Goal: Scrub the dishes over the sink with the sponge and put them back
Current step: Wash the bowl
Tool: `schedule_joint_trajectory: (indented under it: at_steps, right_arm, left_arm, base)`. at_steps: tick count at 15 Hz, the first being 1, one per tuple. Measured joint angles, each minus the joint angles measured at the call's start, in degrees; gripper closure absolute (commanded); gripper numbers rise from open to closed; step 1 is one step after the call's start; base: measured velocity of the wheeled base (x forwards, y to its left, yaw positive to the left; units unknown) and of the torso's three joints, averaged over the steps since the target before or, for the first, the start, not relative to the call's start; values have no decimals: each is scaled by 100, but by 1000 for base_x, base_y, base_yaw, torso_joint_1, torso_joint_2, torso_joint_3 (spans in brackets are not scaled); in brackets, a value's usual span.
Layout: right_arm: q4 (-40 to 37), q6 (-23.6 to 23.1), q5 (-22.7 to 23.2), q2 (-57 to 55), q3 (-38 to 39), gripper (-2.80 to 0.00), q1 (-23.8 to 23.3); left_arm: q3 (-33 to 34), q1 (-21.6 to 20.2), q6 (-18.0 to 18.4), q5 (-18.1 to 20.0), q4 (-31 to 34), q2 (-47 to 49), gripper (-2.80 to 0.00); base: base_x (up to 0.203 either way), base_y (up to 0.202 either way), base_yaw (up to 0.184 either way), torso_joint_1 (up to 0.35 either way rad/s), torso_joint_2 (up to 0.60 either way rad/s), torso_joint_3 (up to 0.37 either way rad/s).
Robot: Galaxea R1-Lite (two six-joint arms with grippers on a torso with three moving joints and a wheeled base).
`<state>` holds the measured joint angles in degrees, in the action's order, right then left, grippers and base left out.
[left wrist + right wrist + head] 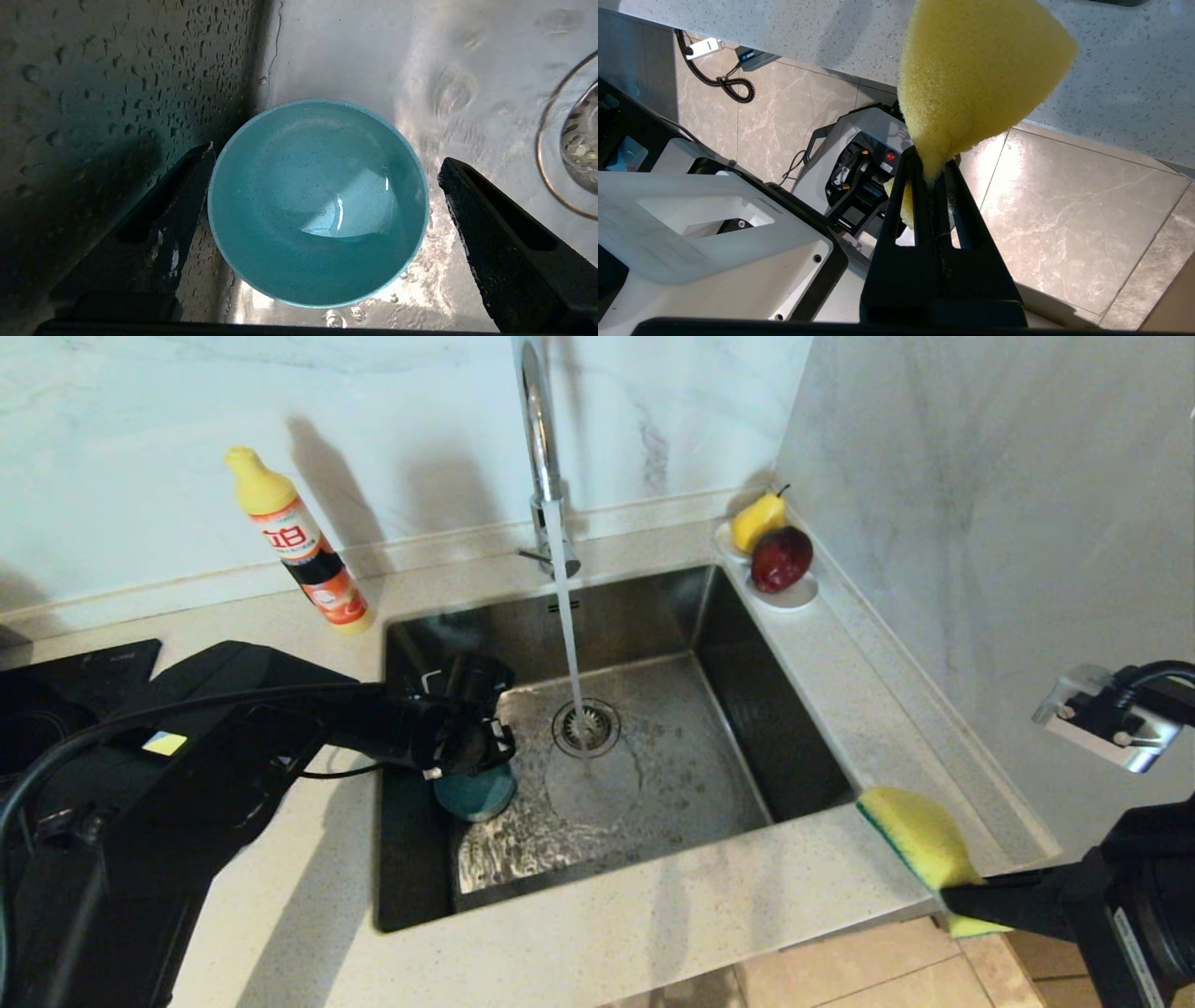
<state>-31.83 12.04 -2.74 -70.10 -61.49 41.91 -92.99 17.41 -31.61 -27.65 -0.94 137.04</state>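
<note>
Far left of the head frame sat a dark stovetop corner (84, 672) on the speckled beige stone bench (653, 933). Upper left stood a white-and-orange dish soap bottle with a yellow cap (299, 546), upright, well apart from the action.

Left of centre, the left hand (467, 747) hung inside the square brushed stainless steel sink (794, 747), fingers spread wide on either side of the small teal-blue bowl (317, 200). Bowl sat upright on the wet sink floor near the sink's left wall and held a little water. In the left wrist view, one finger (187, 196) looked at or nearly at the rim; the other stood slightly apart from it. No grip yet.

Centre: tall chrome faucet (541, 448) ran a stream of water onto the round drain strainer (586, 728), just beside the bowl.

Upper right, a small white fruit dish (789, 593) with a yellow pear and a red apple sat on the bench corner.

Lower right, the right hand (931, 182) was pressed together on the narrow end of the yellow foam sponge with dark green scouring layer (920, 845), held over the bench's front edge, well apart from the bowl.

Judged step: grab the bowl. Centre it between the fingers, close evenly on opposite sides of the rim; it is wet and may slip, so squeeze firmly. Lift level, keep it over the sink, then bring the sponge across.
</note>
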Motion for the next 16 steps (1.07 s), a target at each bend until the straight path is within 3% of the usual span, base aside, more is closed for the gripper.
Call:
schedule_joint_trajectory:
  at_steps: [16]
  right_arm:
    - [-4,-8,2,61,-6,0,-87]
  left_arm:
    - [-37,63,-11,4,-106,162,-280]
  base:
    - [0,0,0,0,0,0]
